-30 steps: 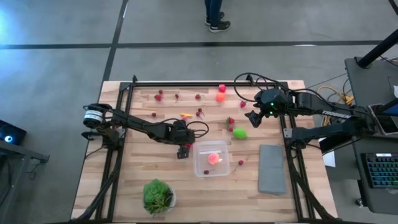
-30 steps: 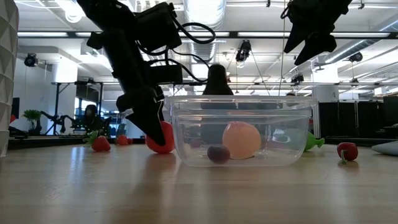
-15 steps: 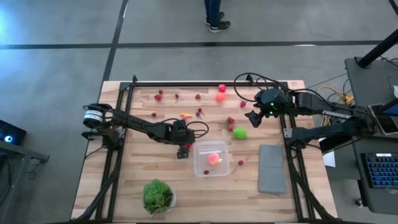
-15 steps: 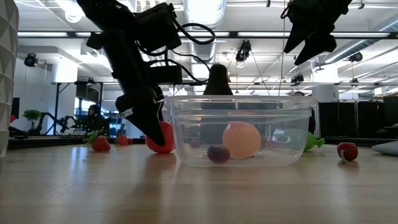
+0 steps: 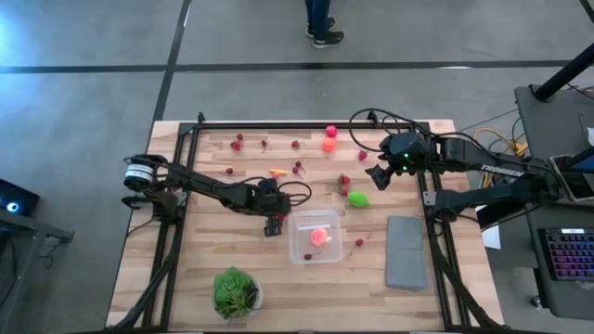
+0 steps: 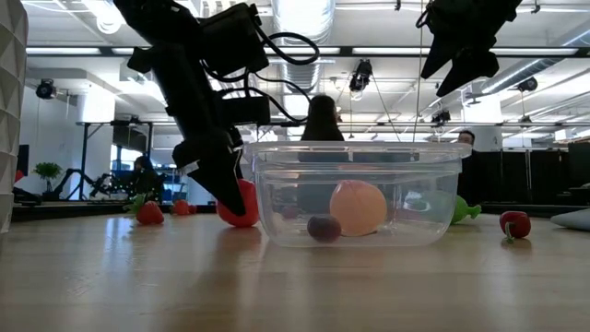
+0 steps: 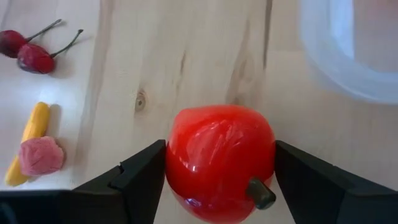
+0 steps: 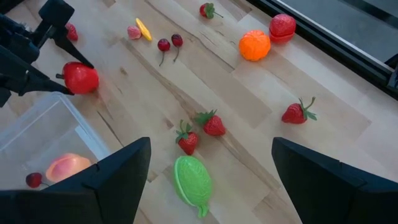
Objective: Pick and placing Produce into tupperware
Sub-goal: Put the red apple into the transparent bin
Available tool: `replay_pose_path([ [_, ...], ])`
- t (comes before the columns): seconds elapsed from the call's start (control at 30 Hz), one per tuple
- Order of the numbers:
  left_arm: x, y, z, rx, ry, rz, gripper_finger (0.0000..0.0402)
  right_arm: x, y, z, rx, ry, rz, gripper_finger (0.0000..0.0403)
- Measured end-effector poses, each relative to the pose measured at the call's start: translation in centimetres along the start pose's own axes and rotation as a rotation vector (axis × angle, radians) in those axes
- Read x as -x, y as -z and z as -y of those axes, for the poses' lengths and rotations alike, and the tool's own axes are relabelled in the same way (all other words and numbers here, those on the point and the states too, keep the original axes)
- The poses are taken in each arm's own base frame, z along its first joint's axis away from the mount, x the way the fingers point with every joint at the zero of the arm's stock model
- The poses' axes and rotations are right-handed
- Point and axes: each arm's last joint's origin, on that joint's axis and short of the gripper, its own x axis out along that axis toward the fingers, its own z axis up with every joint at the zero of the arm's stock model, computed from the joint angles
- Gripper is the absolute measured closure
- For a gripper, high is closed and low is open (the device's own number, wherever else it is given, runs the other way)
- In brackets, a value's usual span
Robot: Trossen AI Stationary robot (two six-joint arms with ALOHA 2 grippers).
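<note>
Two pieces, peach [image 6: 359,208] and cherry [image 6: 324,228], inside tupperware [image 6: 277,198]; left tool [image 7: 217,171] clamping red apple [image 7: 219,158] beside it.

- Glossy, smooth red fruit [image 7: 219,162] between matt dark fingers [image 7: 140,177].
- Pale, grained wooden bench [image 7: 205,56] beneath them.
- Clear, smooth plastic tupperware [image 7: 348,43] just beside them.

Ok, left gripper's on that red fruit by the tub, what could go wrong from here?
The left gripper holds the red fruit on the table beside the tupperware. Lifted too low, it could clip the wall and push the tub. The fruit is round and glossy, so it might slip from the fingers.
</note>
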Motion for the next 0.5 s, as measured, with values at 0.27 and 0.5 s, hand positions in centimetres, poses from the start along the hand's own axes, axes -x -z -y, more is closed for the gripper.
replay_pose_path([
  [0.27, 2.2, -1.2, -0.8, 0.014, -0.089, 0.052, 0.0145, 0.0, 0.0, 0.0, 0.0, 0.0, 0.0, 0.0076],
  [0.5, 6.3, -3.4, -1.6, 0.169, -0.048, 0.173, 0.0146, 0.0, 0.0, 0.0, 0.0, 0.0, 0.0, 0.0076],
])
